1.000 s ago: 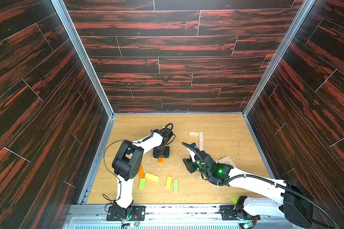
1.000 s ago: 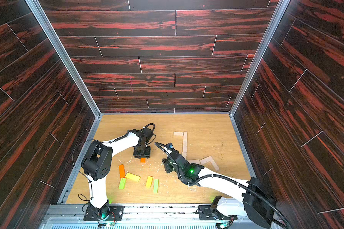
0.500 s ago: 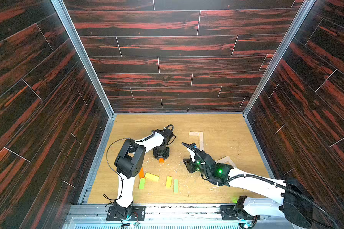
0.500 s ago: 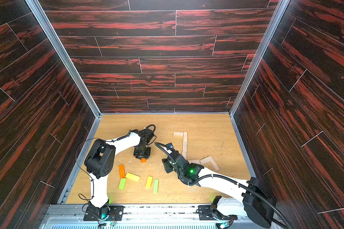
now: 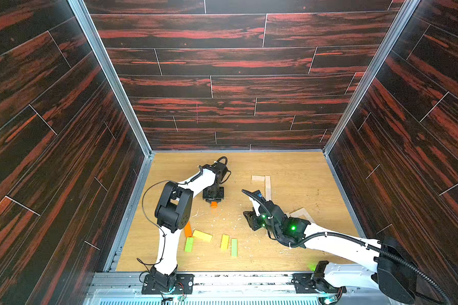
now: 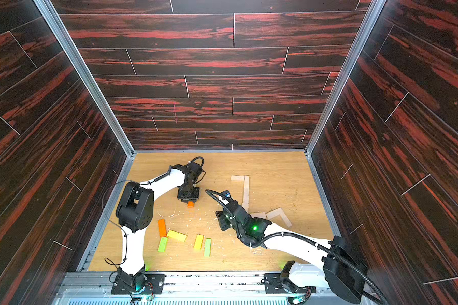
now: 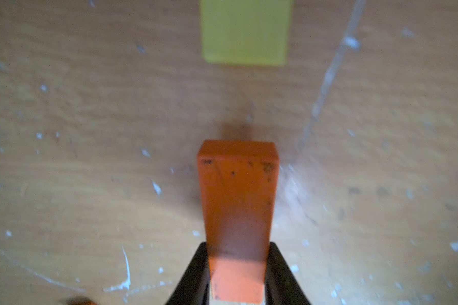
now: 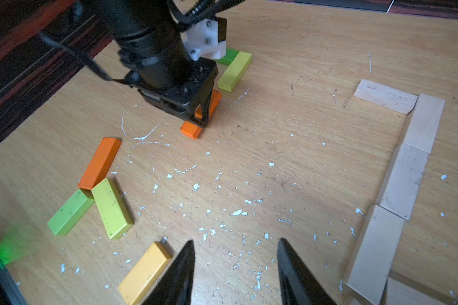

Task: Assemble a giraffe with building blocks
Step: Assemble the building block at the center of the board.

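Note:
My left gripper (image 5: 213, 200) points down at mid-table and is shut on a small orange block (image 5: 214, 203). In the left wrist view both black jaws press the sides of that orange block (image 7: 237, 200). The right wrist view shows this block (image 8: 191, 130) low at the table surface under the left gripper (image 8: 197, 116). My right gripper (image 8: 236, 245) hovers open over bare wood, nothing between its fingers; in both top views it (image 6: 221, 220) is to the right of the held block. A yellow block (image 7: 245, 31) lies just beyond the held one.
Near the front lie several loose coloured blocks: orange (image 5: 187, 229), yellow (image 5: 202, 235), green (image 5: 189, 244), yellow-orange (image 5: 224, 242), green (image 5: 234, 247). A row of pale planks (image 5: 267, 184) runs at the right, with an L of pale planks (image 5: 300, 212) by my right arm. White flecks litter the floor.
My left gripper's jaws have closed onto the orange block, and the left arm's elbow has shifted slightly. The right arm has not moved.

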You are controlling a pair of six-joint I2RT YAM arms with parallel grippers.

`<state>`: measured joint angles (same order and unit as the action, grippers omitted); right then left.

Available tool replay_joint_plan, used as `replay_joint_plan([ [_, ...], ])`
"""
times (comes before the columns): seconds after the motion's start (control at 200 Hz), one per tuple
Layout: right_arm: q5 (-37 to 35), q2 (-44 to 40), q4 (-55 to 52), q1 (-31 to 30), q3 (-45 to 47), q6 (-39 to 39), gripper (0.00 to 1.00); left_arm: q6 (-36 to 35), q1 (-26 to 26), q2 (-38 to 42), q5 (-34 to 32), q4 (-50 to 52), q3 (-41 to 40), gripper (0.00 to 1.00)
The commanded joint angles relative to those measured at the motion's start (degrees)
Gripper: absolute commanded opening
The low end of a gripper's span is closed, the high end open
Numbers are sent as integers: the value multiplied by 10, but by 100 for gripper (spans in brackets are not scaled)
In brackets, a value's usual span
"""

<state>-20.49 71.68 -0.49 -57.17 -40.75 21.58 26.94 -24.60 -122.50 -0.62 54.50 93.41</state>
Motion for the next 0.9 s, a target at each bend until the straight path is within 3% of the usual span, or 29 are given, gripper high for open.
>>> replay_joint_plan([
  [0.0,1,5,-8,-2,-8,0,51,-10,0,-11,4,24,16,22],
  [0.21,-1,6,-7,-2,-5,1,51,-11,2,-34,4,31,40,24],
  [0.321,-2,5,-7,-2,-5,0,51,-12,2,-45,1,38,57,39],
  [0.411,-3,5,-8,-2,-5,0,51,-12,3,-49,-3,42,63,44],
  [0.747,-3,5,-6,-1,-3,-1,51,-15,8,-51,-8,47,67,30],
  [0.897,-4,5,-6,-1,-3,0,51,-18,8,-53,-9,52,77,29],
])
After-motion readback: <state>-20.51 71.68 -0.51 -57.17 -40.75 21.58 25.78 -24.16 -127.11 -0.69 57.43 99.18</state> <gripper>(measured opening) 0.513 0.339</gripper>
